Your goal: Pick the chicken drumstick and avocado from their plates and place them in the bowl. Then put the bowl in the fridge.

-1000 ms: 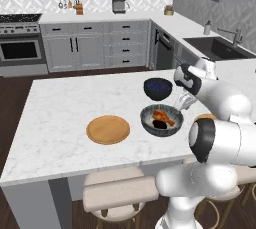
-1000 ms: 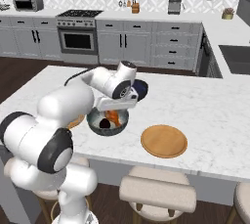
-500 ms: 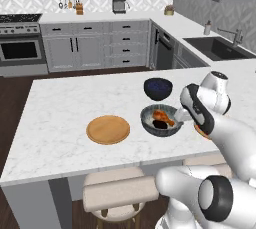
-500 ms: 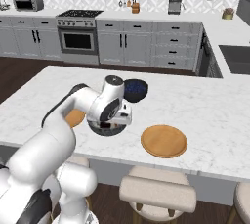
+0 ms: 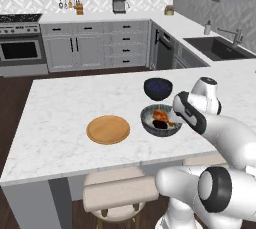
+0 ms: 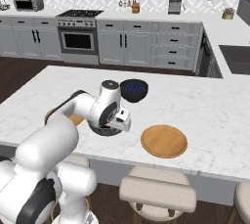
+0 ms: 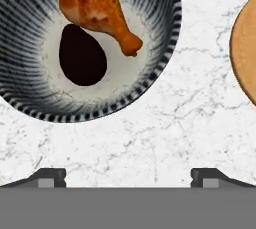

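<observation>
The bowl (image 5: 161, 121) sits on the marble island with the chicken drumstick (image 7: 97, 8) and the dark avocado (image 7: 82, 55) lying side by side inside it. Its inner wall (image 7: 165, 63) looks striped in the hand view. My gripper (image 7: 128, 178) hovers open over bare marble just beside the bowl, nothing between its fingertips (image 7: 47, 177). In the base views the gripper (image 5: 186, 119) (image 6: 118, 126) is at the bowl's near side. One plate (image 5: 108, 129) (image 6: 164, 141) lies bare, and another plate (image 6: 73, 119) peeks from behind my arm. The fridge is out of view.
A smaller dark navy bowl (image 5: 158, 88) (image 6: 134, 90) stands just behind the grey bowl. Stools (image 6: 157, 192) line the island's front edge. Cabinets, a stove (image 6: 78, 42) and a sink (image 5: 217, 48) run along the far counters.
The hand has come off the bowl and dropped back toward the island's near side. The arm has swung round, the jaws stay wide, and the food rests in the bowl.
</observation>
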Controlling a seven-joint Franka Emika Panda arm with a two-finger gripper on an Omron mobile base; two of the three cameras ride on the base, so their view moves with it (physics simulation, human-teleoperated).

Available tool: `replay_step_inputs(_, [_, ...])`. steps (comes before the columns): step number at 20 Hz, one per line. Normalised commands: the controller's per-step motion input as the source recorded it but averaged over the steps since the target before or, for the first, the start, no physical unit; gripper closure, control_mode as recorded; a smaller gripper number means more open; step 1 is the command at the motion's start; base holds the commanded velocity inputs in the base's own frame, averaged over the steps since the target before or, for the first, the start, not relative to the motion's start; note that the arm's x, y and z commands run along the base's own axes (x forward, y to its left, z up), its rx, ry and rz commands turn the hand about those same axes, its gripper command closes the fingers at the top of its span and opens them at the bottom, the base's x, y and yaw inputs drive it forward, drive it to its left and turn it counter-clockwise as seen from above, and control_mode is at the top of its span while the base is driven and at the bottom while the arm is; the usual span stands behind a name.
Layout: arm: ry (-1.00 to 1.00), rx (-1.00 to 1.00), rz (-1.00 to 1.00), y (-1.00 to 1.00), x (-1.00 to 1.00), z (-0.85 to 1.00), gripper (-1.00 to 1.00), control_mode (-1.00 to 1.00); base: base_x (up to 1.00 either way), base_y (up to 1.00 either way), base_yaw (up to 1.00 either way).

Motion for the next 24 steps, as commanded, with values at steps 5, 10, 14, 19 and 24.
replay_step_inputs(5, [0.15,0.12,-0.14,-0.2,0.33,-0.06,-1.0,-1.0,0.0,0.0,0.0])
replay_step_inputs(10, [0.02,0.05,-0.2,0.17,0.49,-0.14,-1.0,-1.0,0.0,0.0,0.0])
replay_step_inputs(14, [0.03,0.01,-0.25,0.45,0.11,-0.3,-1.0,-1.0,0.0,0.0,0.0])
replay_step_inputs(19, [0.1,0.0,-0.24,0.11,0.0,-0.42,-1.0,-1.0,0.0,0.0,0.0])
replay_step_inputs(24, [0.05,0.0,-0.19,0.0,0.0,-0.32,-1.0,-1.0,0.0,0.0,0.0])
